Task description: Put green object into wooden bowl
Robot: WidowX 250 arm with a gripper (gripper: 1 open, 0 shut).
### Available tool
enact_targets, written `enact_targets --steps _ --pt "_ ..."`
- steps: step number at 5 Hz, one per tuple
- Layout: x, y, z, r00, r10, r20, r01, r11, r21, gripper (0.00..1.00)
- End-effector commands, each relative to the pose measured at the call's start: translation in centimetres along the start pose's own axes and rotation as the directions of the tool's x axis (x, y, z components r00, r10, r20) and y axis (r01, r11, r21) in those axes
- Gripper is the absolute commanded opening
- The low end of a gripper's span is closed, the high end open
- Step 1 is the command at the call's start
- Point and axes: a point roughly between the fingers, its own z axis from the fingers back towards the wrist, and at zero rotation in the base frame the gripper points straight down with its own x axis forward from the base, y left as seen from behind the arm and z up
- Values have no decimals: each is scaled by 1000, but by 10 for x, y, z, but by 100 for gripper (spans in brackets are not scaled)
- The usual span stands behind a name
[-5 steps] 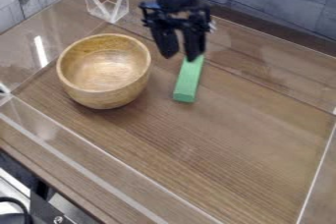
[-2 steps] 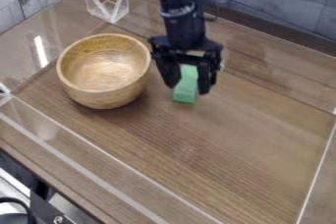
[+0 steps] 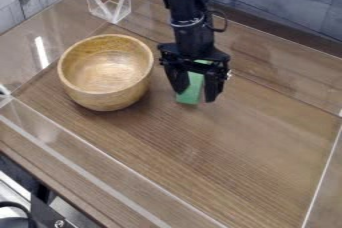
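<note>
The end effector (image 3: 195, 85) points almost straight down with its jaws spread wide, one on each side of the green object (image 3: 195, 89), which lies on the table (image 3: 201, 157); no grasp has closed on it yet. At nine o'clock from the bar, near but apart, sits the wooden bowl (image 3: 106, 70), its hollow empty. By my reading the task is at its opening: clamping, lifting, carrying toward the bowl and dropping all remain to be done.

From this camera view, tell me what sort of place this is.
Probably a lab test bench: a wood-grain table fenced by clear plastic walls, with only a wooden bowl and a green object under a robot claw.
</note>
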Motion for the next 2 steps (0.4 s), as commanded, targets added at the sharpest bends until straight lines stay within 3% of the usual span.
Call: enact_targets --steps 1,2 --pt "8 12 0 998 62 31 -63 998 15 100" --pt "6 11 -11 995 96 33 -97 995 26 100"
